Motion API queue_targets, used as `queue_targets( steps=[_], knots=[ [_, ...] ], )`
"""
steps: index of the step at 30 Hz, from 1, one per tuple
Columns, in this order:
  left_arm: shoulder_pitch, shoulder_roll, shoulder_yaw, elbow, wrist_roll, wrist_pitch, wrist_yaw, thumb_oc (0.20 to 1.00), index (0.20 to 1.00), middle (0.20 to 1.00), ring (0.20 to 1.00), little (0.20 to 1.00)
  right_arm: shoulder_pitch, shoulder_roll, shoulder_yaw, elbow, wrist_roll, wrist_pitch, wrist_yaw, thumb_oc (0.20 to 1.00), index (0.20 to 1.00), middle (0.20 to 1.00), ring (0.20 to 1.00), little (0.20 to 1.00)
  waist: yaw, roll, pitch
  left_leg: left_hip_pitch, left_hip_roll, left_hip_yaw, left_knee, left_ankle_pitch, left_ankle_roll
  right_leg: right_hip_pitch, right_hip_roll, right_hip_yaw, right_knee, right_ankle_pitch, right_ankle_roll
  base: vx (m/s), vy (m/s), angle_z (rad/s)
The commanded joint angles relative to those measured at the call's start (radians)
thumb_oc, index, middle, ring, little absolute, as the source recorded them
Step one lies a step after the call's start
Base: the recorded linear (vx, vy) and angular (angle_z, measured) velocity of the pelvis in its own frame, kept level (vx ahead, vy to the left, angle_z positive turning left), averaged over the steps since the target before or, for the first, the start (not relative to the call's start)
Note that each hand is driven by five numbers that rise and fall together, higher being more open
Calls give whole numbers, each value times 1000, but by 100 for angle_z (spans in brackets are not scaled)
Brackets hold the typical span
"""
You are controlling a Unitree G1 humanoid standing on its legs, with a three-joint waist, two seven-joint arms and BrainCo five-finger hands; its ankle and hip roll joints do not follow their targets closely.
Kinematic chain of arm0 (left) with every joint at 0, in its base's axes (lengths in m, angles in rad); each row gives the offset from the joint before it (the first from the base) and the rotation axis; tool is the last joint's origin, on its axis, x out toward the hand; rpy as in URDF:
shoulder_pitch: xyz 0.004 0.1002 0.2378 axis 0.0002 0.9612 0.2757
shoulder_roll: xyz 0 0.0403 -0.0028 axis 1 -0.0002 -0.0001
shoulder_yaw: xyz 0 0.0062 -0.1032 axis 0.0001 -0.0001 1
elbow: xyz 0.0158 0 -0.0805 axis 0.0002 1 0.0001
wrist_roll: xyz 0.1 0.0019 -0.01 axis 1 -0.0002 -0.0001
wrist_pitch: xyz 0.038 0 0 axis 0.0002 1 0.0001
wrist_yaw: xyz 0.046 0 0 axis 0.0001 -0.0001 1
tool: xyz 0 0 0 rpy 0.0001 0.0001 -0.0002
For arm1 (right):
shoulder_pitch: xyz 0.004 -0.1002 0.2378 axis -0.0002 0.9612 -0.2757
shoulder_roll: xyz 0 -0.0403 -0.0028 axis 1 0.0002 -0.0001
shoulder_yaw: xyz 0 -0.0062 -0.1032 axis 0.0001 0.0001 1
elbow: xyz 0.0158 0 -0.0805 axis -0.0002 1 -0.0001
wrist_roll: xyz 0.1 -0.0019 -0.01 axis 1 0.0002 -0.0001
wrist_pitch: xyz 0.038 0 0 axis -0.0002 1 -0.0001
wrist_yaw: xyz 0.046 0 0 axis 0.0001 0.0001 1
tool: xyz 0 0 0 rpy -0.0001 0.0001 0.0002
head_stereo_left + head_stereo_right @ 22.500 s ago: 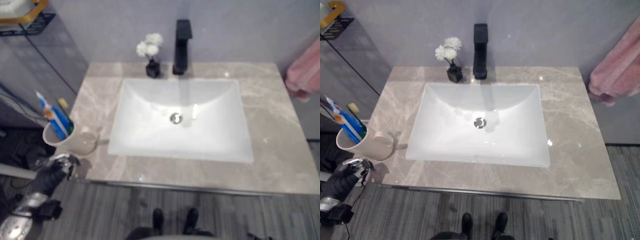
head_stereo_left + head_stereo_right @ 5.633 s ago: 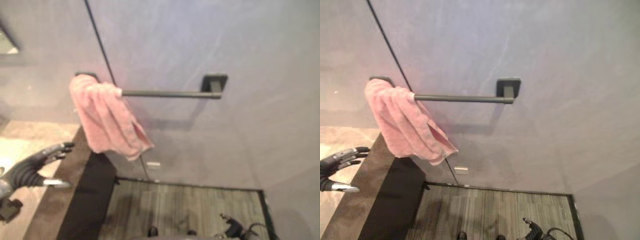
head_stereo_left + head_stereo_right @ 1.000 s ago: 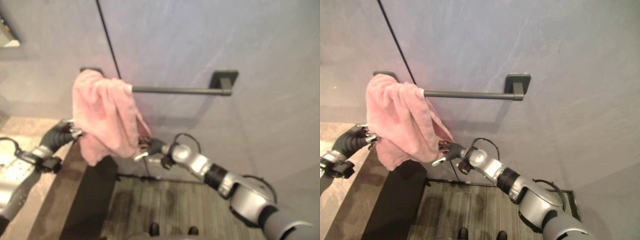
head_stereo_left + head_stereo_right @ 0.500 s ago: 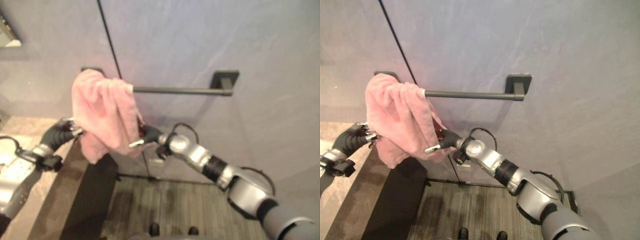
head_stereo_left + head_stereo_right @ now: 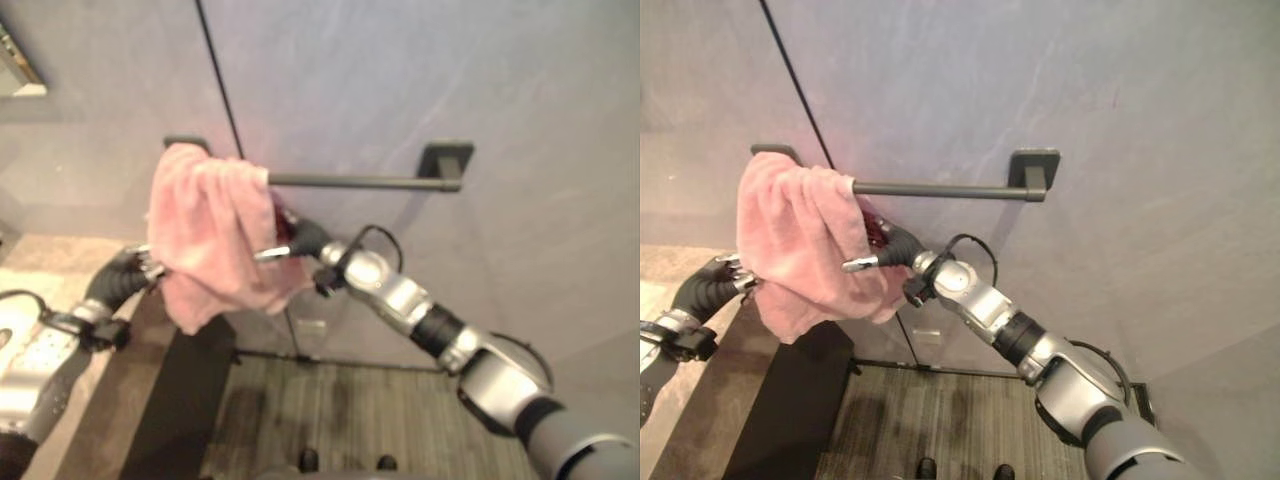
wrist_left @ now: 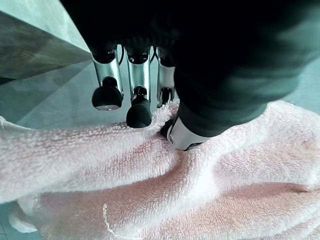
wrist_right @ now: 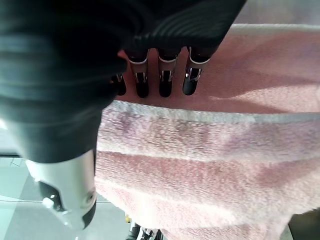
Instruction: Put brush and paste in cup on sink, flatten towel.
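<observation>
A pink towel (image 5: 210, 235) hangs bunched in folds over the left end of a dark wall bar (image 5: 350, 181). My left hand (image 5: 125, 275) is at the towel's lower left edge; in the left wrist view its thumb and fingers (image 6: 139, 85) pinch a fold of the towel (image 6: 150, 190). My right hand (image 5: 895, 248) reaches in from the right, just under the bar. Its straight fingers (image 7: 165, 75) lie against the towel (image 7: 210, 165) behind a striped edge. Its thumb sticks out in front, apart from the cloth.
The bar's right bracket (image 5: 445, 160) is fixed to the grey wall. The beige countertop (image 5: 110, 400) and its dark cabinet side (image 5: 185, 400) lie at the lower left. Grey plank floor (image 5: 340, 420) runs below, and a shelf corner (image 5: 20, 80) shows at the upper left.
My right hand has climbed from the towel's lower right corner up along its right edge towards the bar. The left hand stays at the towel's left edge.
</observation>
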Motion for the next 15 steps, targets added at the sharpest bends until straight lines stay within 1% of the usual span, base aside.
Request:
queue_targets(
  steps=[1, 6, 12, 15],
  knots=[
    [-69, 70, 21, 19, 2, -61, 32, 200, 200, 200, 200, 200, -77, 56, -29, -46, 27, -70, -3, 200, 200, 200, 200, 200, 0, -51, -16, -12, -32, -45, 12, -70, 52, 77, -113, -64, 6, 7, 90, 0, 0, 0],
    [-63, 70, 28, 12, 4, -67, 37, 200, 200, 200, 200, 200, -62, 57, -19, -44, 33, -66, 3, 200, 200, 200, 200, 200, 2, -52, -15, -14, -32, -44, 12, -70, 52, 73, -114, -66, 6, 7, 91, 0, 0, 0],
    [-50, 50, 38, 10, 17, -69, 46, 200, 200, 200, 200, 200, -35, 46, -22, -48, 44, -60, 3, 200, 200, 200, 200, 200, 2, -52, -13, -15, -33, -44, 12, -70, 53, 73, -115, -66, 6, 8, 93, 0, 0, 0],
    [-44, 45, 70, -10, 41, -85, 70, 200, 200, 200, 200, 200, -26, 27, -41, -66, 33, -66, -9, 200, 200, 200, 200, 200, 2, -52, -11, -15, -34, -46, 12, -70, 53, 75, -115, -68, 6, 8, 93, 0, 0, 0]
  ],
)
